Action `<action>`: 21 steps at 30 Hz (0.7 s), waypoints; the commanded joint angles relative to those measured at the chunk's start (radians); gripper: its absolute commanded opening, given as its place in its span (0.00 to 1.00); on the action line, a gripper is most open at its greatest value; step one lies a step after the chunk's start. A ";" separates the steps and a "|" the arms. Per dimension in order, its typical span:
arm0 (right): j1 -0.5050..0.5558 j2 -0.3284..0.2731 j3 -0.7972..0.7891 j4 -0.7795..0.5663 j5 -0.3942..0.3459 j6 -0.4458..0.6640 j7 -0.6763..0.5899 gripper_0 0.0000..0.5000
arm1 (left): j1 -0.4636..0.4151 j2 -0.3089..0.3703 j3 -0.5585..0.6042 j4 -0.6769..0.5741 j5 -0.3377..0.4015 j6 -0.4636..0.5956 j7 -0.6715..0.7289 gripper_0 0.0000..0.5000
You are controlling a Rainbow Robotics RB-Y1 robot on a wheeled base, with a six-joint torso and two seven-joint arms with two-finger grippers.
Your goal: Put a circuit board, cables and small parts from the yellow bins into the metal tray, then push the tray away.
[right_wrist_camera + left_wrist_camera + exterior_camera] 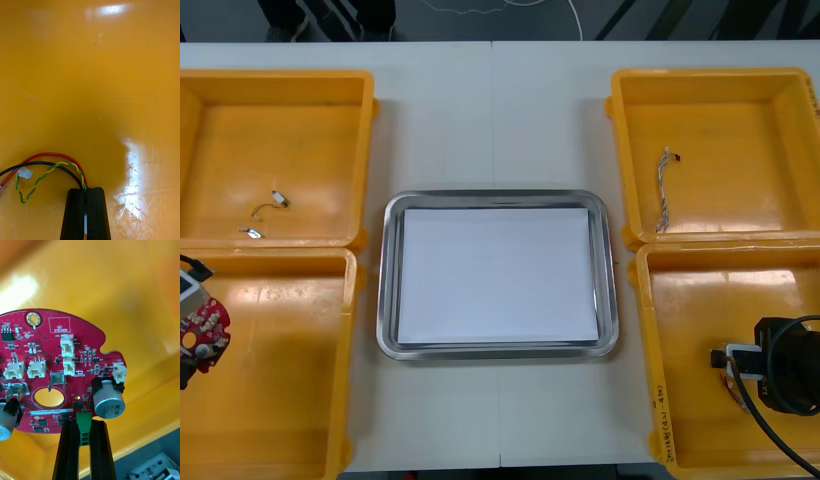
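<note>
Round red circuit board [56, 367] was clamped by its green connector [84, 424] in the left hand [84, 423], fingers apart by the connector's width. In the front view the board [205, 325] hung over the near-left bin [345, 350], at the surface's left edge. Cable bundle [71, 163] of red, black and twisted yellow-green strands, with a white plug [25, 173], was pinched in the right hand [85, 191]. Its fingers were together on the strands, low over the floor of the near-right bin [650, 350] by the surface's near right corner, and the right hand [728, 362] pointed nearly straight down. Metal tray [391, 280], white inside, sat at mid-surface between the bins with nothing in it. Far-left bin [280, 78] held small metal parts [278, 198], one more [252, 234] by its near wall. Far-right bin [710, 75] held one twisted cable [664, 190] lying loose.
</note>
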 commanded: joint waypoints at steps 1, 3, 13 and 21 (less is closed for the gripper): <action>0.001 0.038 0.030 0.091 -0.041 0.069 -0.015 0.00 | -0.100 0.043 0.000 -0.057 0.029 0.012 0.249 0.00; 0.001 0.035 -0.018 0.053 -0.078 0.137 -0.015 0.00 | -0.142 0.051 -0.006 -0.060 0.040 0.012 0.299 0.00; 0.003 0.027 -0.172 -0.140 -0.102 0.339 -0.015 0.00 | -0.278 0.063 -0.113 -0.060 0.040 0.012 0.533 0.00; -0.010 0.027 -0.226 -0.271 -0.081 0.404 -0.142 0.00 | -0.410 0.071 -0.243 -0.060 0.037 0.012 0.712 0.00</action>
